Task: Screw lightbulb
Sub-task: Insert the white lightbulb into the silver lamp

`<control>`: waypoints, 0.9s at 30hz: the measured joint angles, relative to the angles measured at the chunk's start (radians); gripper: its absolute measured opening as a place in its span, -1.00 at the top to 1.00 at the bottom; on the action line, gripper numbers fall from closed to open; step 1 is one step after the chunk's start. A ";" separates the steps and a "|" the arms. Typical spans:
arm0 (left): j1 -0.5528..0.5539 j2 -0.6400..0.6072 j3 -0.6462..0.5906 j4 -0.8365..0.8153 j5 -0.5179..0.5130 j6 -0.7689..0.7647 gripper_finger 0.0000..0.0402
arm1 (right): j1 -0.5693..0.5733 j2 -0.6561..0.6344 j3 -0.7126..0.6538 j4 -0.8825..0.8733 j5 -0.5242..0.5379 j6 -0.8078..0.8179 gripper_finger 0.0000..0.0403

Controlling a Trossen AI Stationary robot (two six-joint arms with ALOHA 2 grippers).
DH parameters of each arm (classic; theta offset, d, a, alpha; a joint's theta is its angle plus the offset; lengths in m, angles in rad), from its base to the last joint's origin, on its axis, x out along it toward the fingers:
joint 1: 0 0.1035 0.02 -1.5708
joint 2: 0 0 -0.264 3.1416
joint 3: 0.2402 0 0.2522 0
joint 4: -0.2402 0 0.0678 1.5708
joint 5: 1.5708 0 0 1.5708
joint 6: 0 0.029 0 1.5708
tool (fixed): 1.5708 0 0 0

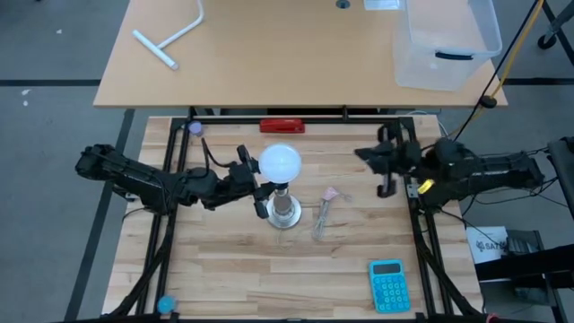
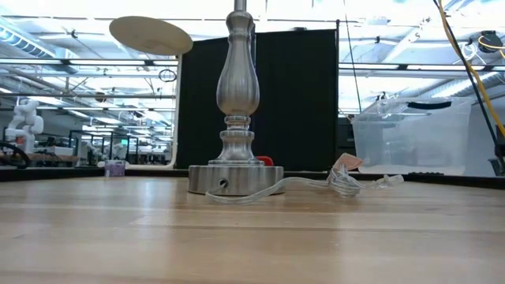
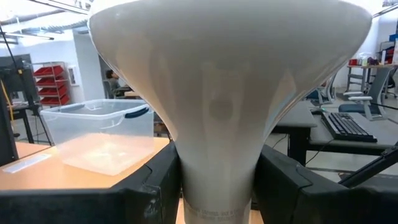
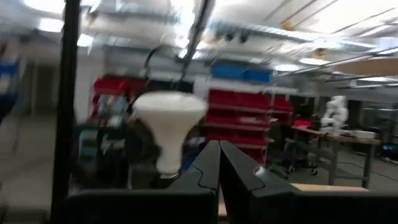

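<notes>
The white lightbulb (image 1: 280,163) stands head up over the top of the silver lamp stand (image 1: 283,212), at the table's middle. Whether its screw base is in the socket, I cannot tell. My left gripper (image 1: 260,186) reaches in from the left and is shut on the bulb, which fills the left wrist view (image 3: 230,74). My right gripper (image 1: 386,170) moves shut and empty near the table's right edge; its wrist view shows the bulb (image 4: 169,124) farther off. The low view shows the stand (image 2: 237,102) and its round foot. My left gripper pinches the bulb's tapering neck (image 3: 217,180), below the domed head, between its two fingers (image 3: 155,193). The fingers come in level from the table's left, one on either side of the neck. The bulb stands upright, head up, above the stand.
A clear cord with a small pink piece (image 1: 327,206) lies right of the stand's foot. A blue calculator (image 1: 387,285) lies at the near right and a red object (image 1: 282,126) at the far edge. A clear bin (image 1: 444,40) stands on the table behind.
</notes>
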 joint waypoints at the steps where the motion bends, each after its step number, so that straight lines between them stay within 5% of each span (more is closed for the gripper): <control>1: 0.000 0.000 0.000 0.000 0.000 -0.003 0.21 | 0.000 0.031 0.034 -0.030 -0.019 -0.024 1.00; 27: -0.005 0.000 0.000 0.000 0.000 -0.028 0.21 | 0.035 0.578 0.909 -0.696 -0.144 -0.264 1.00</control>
